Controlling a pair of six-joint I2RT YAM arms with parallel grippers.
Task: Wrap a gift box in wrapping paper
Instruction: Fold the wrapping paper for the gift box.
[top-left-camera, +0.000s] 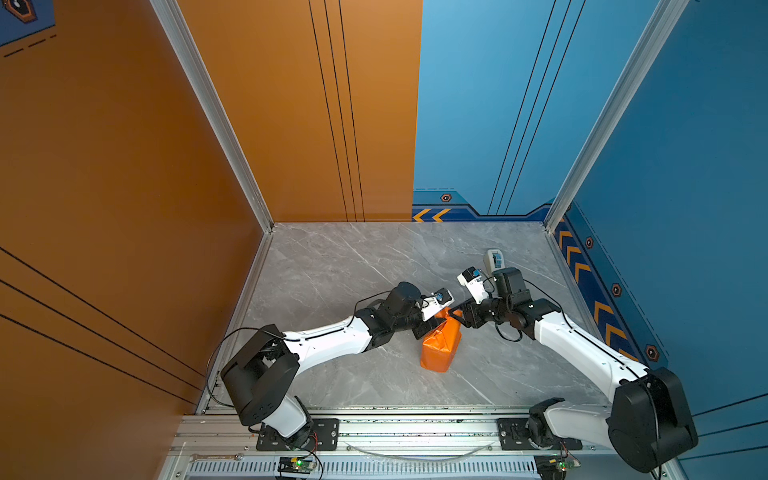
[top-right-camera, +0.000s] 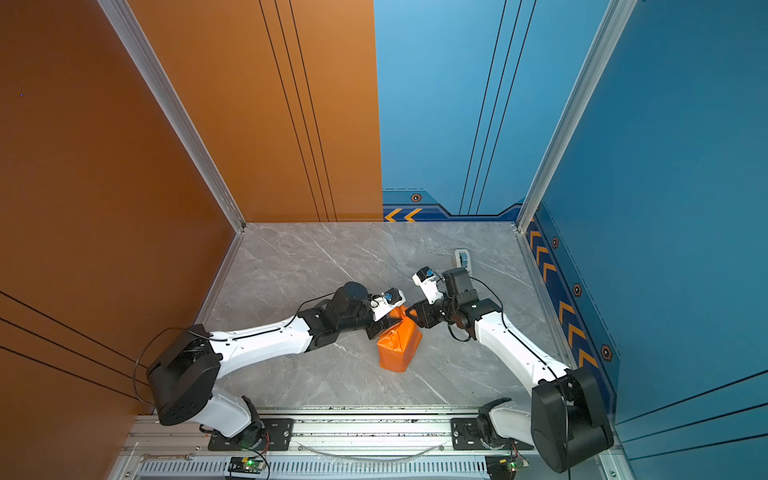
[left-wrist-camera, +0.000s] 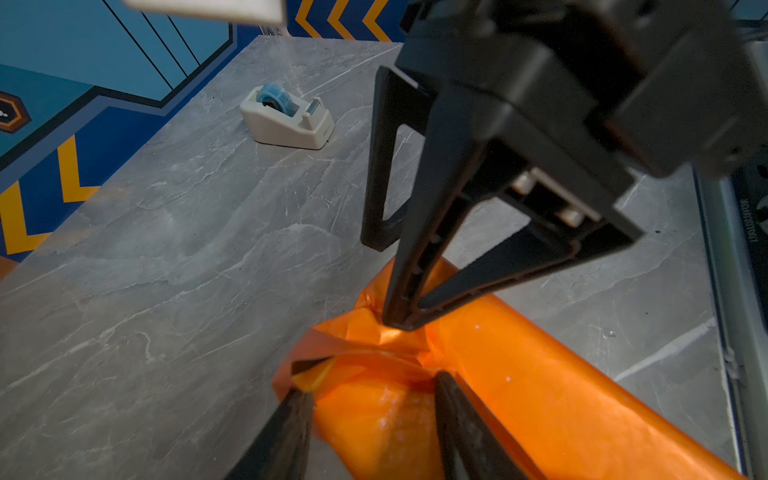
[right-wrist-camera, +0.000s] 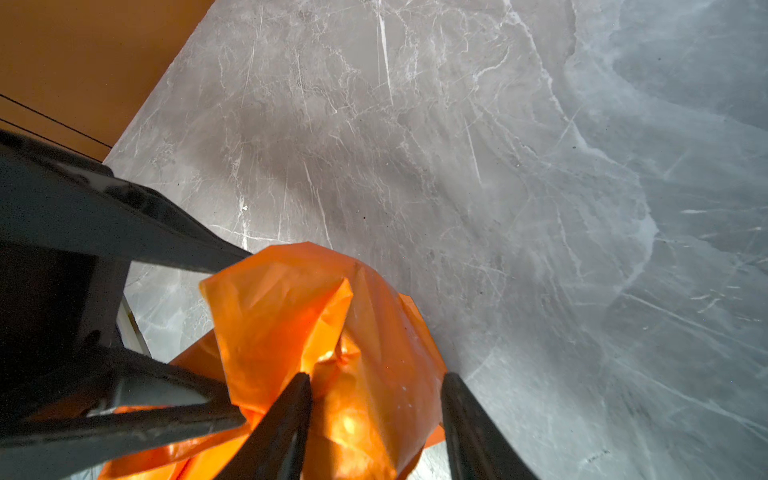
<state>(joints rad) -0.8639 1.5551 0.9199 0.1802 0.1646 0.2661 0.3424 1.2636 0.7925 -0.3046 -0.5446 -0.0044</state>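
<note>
The wrapping paper (top-left-camera: 442, 349) is folded, glossy orange side out, into a lumpy parcel in the middle of the table, seen in both top views (top-right-camera: 399, 349). The gift box is hidden inside it. Both grippers meet at the parcel's far end. My left gripper (left-wrist-camera: 374, 386) is open, its fingers astride the crumpled end folds (left-wrist-camera: 374, 357). My right gripper (right-wrist-camera: 374, 380) is also open. One of its fingertips (left-wrist-camera: 395, 322) presses on the top crease. Its other finger (left-wrist-camera: 376, 241) hangs clear beyond the parcel's end.
A white tape dispenser (top-left-camera: 494, 259) with a blue roll stands behind the right arm near the right wall (left-wrist-camera: 286, 120). Walls close the table (top-left-camera: 332, 266) on three sides, and an aluminium rail runs along the front edge.
</note>
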